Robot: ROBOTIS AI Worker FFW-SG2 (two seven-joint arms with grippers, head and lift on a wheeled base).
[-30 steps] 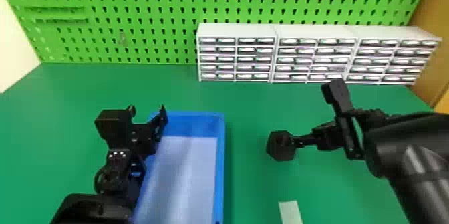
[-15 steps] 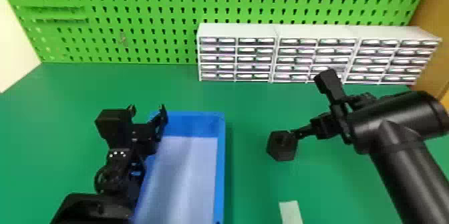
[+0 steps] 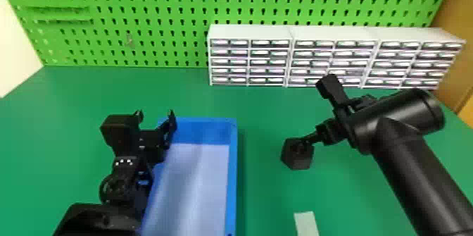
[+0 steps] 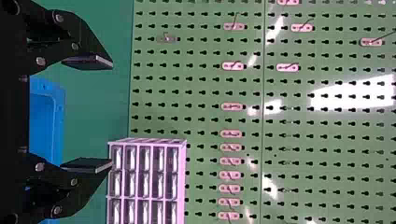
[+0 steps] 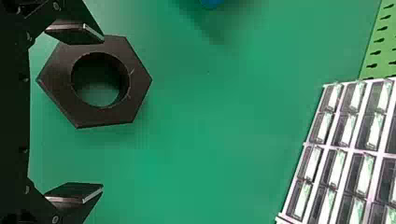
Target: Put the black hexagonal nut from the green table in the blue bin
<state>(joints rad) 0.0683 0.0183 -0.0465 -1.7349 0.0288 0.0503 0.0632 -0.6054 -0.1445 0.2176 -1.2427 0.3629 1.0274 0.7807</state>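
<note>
The black hexagonal nut [image 3: 292, 162] rests on the green table, right of the blue bin [image 3: 230, 182]. At its back right edge is my right gripper [image 3: 311, 137]. In the right wrist view the right gripper [image 5: 102, 113] stands open; one fingertip overlaps an edge of the nut [image 5: 136, 91], while the other is well apart from it over bare table. My left gripper [image 3: 155, 116] is parked open by the bin's back left corner. In the left wrist view, nothing is between the fingers of the left gripper [image 4: 112, 114].
White drawer cabinets [image 3: 250, 31] line the back of the table below a green pegboard [image 3: 169, 13]. A pale flat piece [image 3: 306, 223] lies near the front edge, right of the bin. The bin's right wall stands between the two grippers.
My right arm has swung round, its wrist turning and its forearm now coming more from the front. The right fingers shifted slightly at the nut, which stayed in place. The left arm kept still.
</note>
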